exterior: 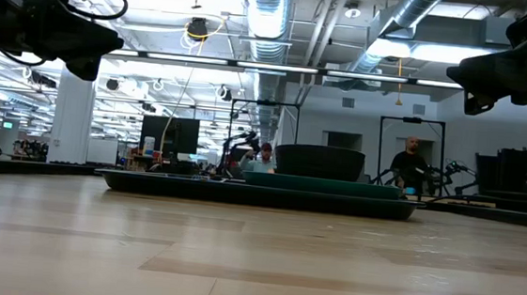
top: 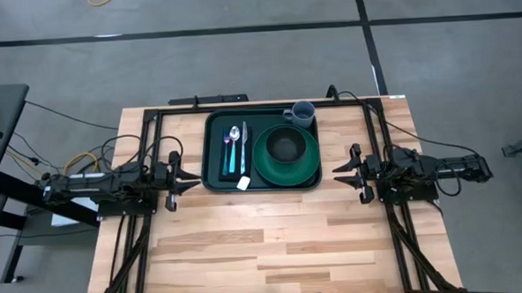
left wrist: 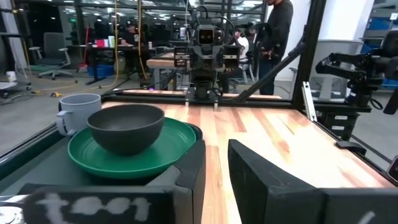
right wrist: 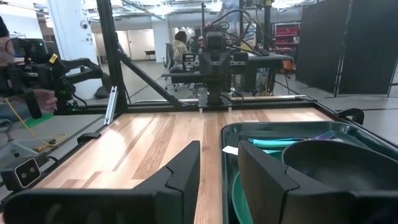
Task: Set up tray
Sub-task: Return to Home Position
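The dark green tray (top: 264,182) lies flat at the table's far middle. On it rest a round green plate (top: 286,166) with a dark bowl (top: 286,144) in it, a grey mug (top: 301,115) at the far right corner, and cutlery (top: 236,148) with teal handles along the left side. My left gripper (top: 190,178) hovers open just left of the tray, my right gripper (top: 341,169) open just right of it. In the left wrist view the bowl (left wrist: 125,127), plate (left wrist: 132,154) and mug (left wrist: 76,111) show ahead. The right wrist view shows the tray's rim (right wrist: 273,127).
A narrow flat black rectangle (top: 208,99) lies at the table's far edge. A small white tag (top: 244,182) sits near the tray's near rim. Bare wood stretches across the near half of the table (top: 266,252). People stand in the room beyond (exterior: 410,166).
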